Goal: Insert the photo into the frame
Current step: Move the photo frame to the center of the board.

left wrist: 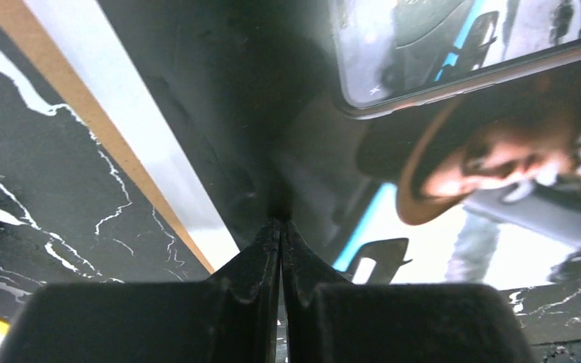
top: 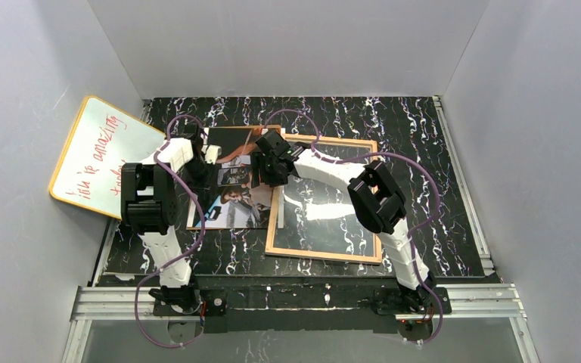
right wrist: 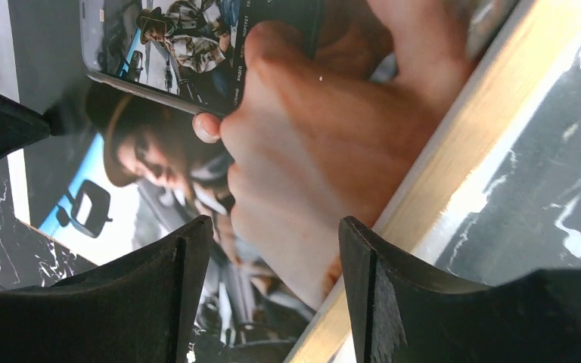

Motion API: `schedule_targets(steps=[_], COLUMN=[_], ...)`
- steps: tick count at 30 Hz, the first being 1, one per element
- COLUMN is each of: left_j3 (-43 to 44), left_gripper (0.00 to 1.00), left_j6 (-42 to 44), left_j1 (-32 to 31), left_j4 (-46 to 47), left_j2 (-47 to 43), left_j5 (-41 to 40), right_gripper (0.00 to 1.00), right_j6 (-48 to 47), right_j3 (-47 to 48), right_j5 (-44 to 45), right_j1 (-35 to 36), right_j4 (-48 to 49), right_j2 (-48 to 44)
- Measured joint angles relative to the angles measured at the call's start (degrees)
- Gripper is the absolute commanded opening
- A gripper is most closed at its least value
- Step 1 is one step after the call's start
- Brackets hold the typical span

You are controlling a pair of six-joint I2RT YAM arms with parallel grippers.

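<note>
The photo [top: 231, 189], a dark print with a reddish hand and a phone in it, lies face up left of the frame [top: 324, 255]. The frame lies tan reverse up, and its left bar runs along the photo's right edge. My left gripper [top: 210, 156] is shut, its tips resting on the photo's lower left part; in its wrist view the gripper [left wrist: 280, 224] holds nothing between the fingers. My right gripper [top: 269, 174] is open over the photo's right edge. In its wrist view the gripper [right wrist: 276, 231] straddles the photo [right wrist: 310, 128] and the frame's wood bar [right wrist: 461, 144].
An orange-rimmed whiteboard [top: 98, 159] with red writing leans on the left wall. A brown strip [left wrist: 76, 91] shows along the photo's left side. The frame's opening holds a glossy surface [top: 325, 215] with reflections. The black marbled mat [top: 439, 189] lies underneath, with white walls around it.
</note>
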Motion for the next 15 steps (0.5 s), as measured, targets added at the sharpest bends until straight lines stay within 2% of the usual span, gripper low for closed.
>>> schedule_targets(steps=[15], left_j3=[-2.1], left_gripper=[0.0], left_j6=[1.9], left_j1=[1.9], left_j4=[2.3], left_j2=[-1.4], left_j5=[-4.6], right_gripper=[0.72], right_j6=[-5.2], right_j3=[1.0], right_j5=[7.8], right_j1=[0.4], right_j4=[-5.9], right_j2=[0.9])
